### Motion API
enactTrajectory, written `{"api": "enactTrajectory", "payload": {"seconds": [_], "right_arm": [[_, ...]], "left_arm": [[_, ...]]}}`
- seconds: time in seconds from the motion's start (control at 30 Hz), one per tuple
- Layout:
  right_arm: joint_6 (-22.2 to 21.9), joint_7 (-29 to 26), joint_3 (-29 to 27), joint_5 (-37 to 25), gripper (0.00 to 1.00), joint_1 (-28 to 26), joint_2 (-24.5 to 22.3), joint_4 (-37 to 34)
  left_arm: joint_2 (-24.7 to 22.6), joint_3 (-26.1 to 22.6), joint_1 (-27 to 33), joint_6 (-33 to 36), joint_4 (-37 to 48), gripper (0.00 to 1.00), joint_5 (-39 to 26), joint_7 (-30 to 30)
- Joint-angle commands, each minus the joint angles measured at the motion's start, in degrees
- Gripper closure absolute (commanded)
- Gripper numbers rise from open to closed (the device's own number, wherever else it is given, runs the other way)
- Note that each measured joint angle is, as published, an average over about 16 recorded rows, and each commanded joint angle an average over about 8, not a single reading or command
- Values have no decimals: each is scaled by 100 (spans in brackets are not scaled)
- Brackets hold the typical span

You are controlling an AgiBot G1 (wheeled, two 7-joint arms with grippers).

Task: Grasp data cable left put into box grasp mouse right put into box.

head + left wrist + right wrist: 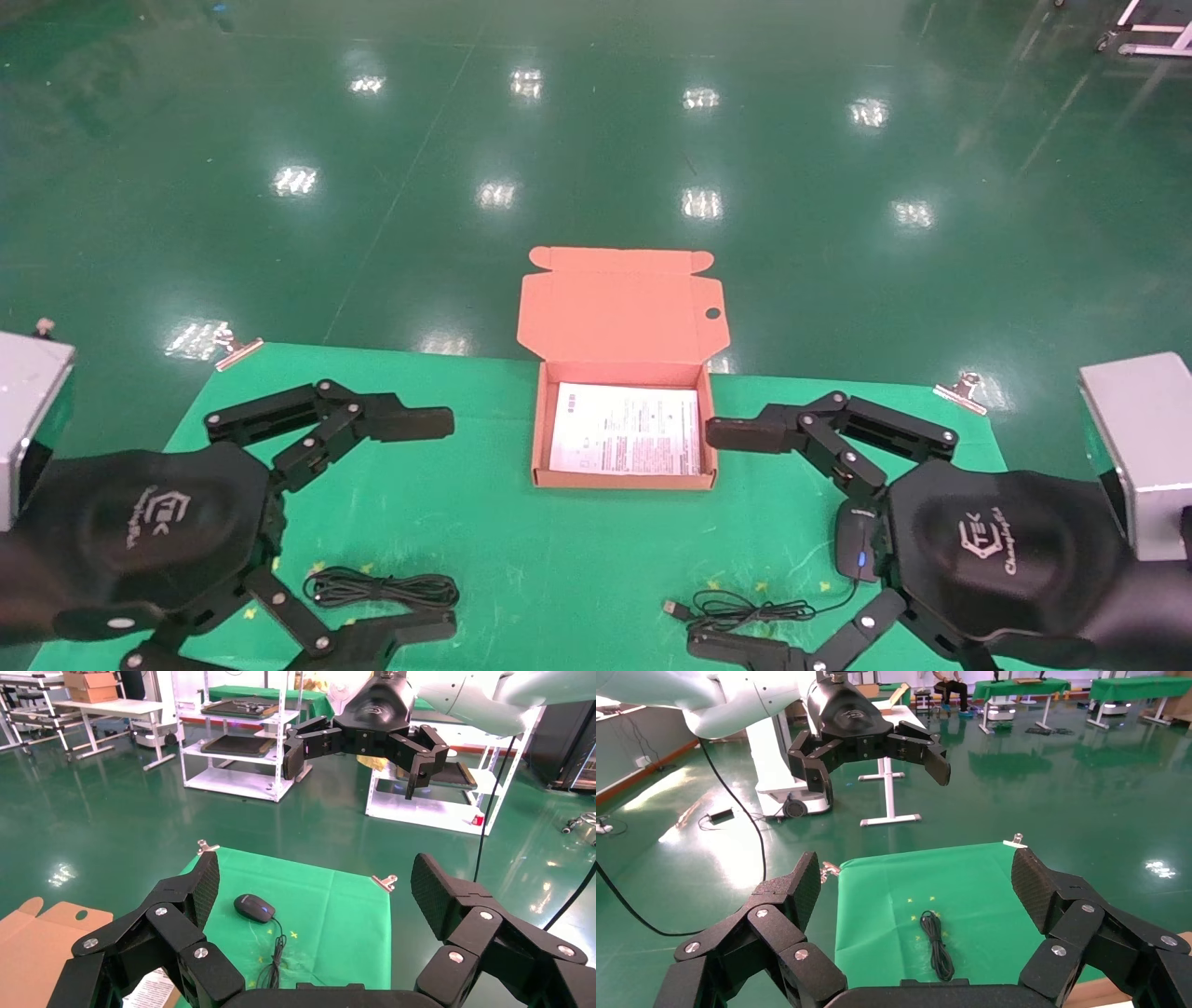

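On the table, box [624, 475] open, holding printed sheet [626, 431]

Bright, even light falls from overhead. The glossy green floor [596, 140] mirrors the ceiling lamps as rows of white glare patches, strongest beyond the far edge of the green table cloth [521, 559], which stays matte and free of hot spots. Shadows are soft and short: a faint one lies inside the box [622, 373] along its walls. In the wrist views another white glare patch marks the floor. The head view is sharp at centre; its corners darken slightly and the nearest gripper housings look a little soft.
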State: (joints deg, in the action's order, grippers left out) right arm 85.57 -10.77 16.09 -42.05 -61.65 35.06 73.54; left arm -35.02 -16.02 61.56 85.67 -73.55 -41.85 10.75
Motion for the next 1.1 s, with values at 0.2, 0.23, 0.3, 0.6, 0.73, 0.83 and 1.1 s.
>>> {"api": "enactTrajectory", "payload": {"seconds": [0.2,0.23,0.3,0.6,0.73,0.83,1.1], "right_arm": [[0,0,0,0,0,0,0,0],[0,0,0,0,0,0,0,0],[0,0,0,0,0,0,0,0],[0,0,0,0,0,0,0,0],[0,0,0,0,0,0,0,0],[1,0,-1,2,0,1,0,0],[11,29,21,-98,0,-50,-26,39]], "left_arm": [[0,0,0,0,0,0,0,0],[0,0,0,0,0,0,0,0],[0,0,0,0,0,0,0,0],[0,0,0,0,0,0,0,0],[0,0,0,0,0,0,0,0],[-7,-11,8,-13,3,0,-20,5],[-36,-82,132,28,-30,0,-190,-19]]}}
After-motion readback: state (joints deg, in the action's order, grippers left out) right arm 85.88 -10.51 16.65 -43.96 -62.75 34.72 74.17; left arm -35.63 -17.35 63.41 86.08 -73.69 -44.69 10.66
